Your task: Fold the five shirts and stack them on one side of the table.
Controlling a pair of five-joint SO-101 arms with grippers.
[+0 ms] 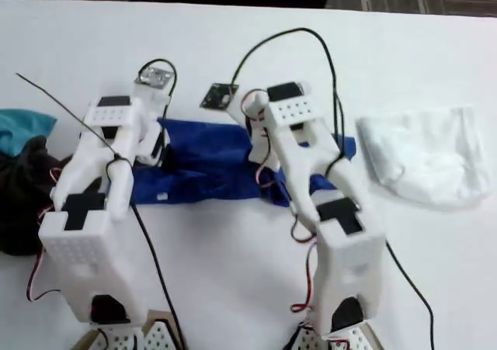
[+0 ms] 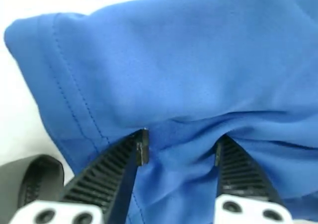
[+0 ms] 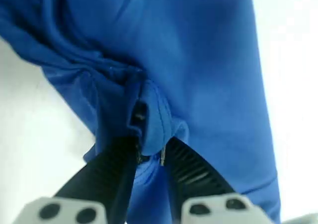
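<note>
Blue fabric under both my wrists: the blue shirt (image 1: 206, 160) lies bunched in a long strip across the middle of the table (image 1: 233, 265), running side to side.

My left gripper (image 2: 181, 149) is on the shirt's end nearest the dark pile. Its jaws stand well apart, with 2 tips resting on the cloth beside a stitched hem. The fabric puckers between them and nothing is clamped.

My right gripper (image 3: 150, 157) is at the shirt's other end. Its jaws are almost together and pinch 1 raised fold of the blue shirt. The fold stands up between the fingers (image 3: 194, 172), with creases running away from it. White table shows on both sides of the cloth there.

From above, both arms slant forward over the strip and hide parts of it.

A white cloth (image 1: 423, 160) lies folded into a flat, roughly square piece on the table past the right arm, just apart from the blue shirt. On the opposite side, at the table edge, a teal cloth (image 1: 19, 129) lies touching a black cloth (image 1: 23, 199), both heaped and unfolded.

A black cable (image 1: 311, 39) loops over the table behind the right arm.
</note>
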